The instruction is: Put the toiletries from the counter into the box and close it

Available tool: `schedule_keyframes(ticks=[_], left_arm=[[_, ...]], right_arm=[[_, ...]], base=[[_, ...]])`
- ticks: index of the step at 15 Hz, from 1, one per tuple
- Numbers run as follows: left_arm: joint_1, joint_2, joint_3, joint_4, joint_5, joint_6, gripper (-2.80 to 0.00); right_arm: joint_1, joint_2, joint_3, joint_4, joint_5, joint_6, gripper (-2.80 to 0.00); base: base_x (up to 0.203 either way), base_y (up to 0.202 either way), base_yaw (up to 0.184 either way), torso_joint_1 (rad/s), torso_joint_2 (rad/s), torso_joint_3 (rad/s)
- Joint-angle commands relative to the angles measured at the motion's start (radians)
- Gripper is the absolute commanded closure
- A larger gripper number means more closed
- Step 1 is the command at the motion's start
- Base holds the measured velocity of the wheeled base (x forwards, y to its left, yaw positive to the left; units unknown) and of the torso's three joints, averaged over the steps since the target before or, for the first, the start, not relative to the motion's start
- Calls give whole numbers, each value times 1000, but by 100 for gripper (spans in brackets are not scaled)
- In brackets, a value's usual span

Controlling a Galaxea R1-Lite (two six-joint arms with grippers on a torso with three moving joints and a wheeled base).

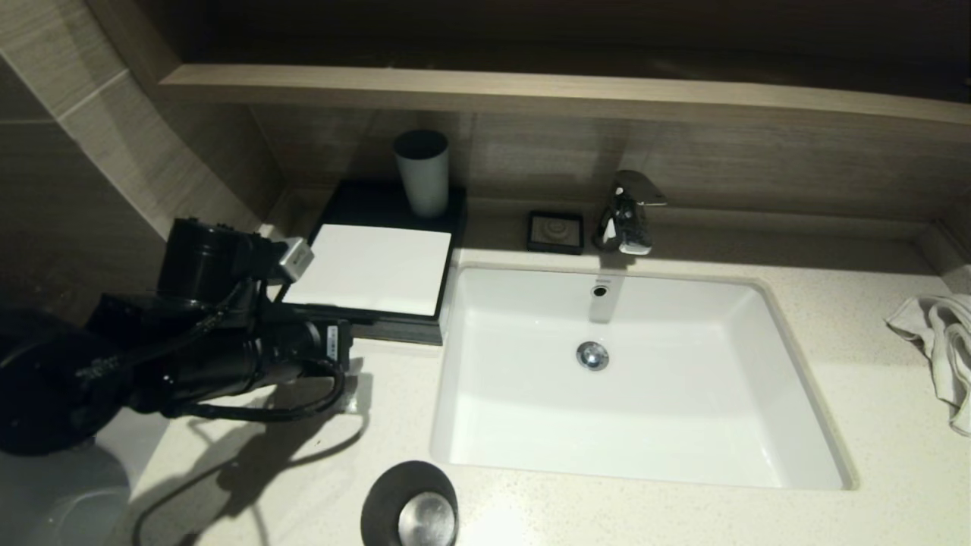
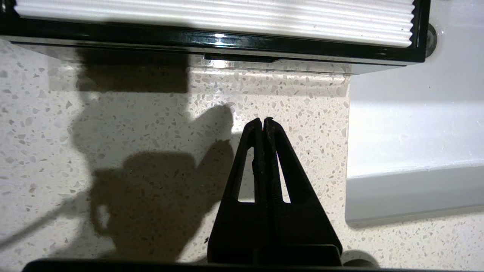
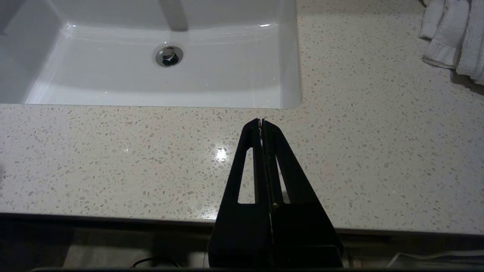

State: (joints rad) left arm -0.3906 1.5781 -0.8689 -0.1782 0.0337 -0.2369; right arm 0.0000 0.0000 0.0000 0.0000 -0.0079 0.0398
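We see a grey cup [image 1: 422, 173] upright at about 11 o'clock, a small black square soap dish [image 1: 556, 231] at 12, just beside the chrome faucet [image 1: 629, 212]. White sink basin [image 1: 531, 425] dead centre, chrome drain [image 1: 592, 355] in its floor, overflow hole [image 1: 600, 290] on the back wall. Crumpled white towel [image 1: 939, 345] at 3 o'clock. A dark round lid-like disc with a shiny metal centre [image 1: 413, 506] at 6–7 o'clock. Wooden ledge [image 1: 561, 95] across the top.

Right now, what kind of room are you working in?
Most likely a hotel bathroom vanity: a white inset sink with a chrome faucet in a speckled stone counter, plus a folded towel and a tumbler.
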Motion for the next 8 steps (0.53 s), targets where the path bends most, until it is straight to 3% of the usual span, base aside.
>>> schedule_keyframes(ticks=[1,8], left_arm=[[1,-43,22,-6,3,20,0],[3,-235,92,8,8,67,0]], right_arm=[[0,2,0,0,0,0,0],[0,2,0,0,0,0,0]], base=[[0,0,0,0,0,0],[0,0,0,0,0,0]])
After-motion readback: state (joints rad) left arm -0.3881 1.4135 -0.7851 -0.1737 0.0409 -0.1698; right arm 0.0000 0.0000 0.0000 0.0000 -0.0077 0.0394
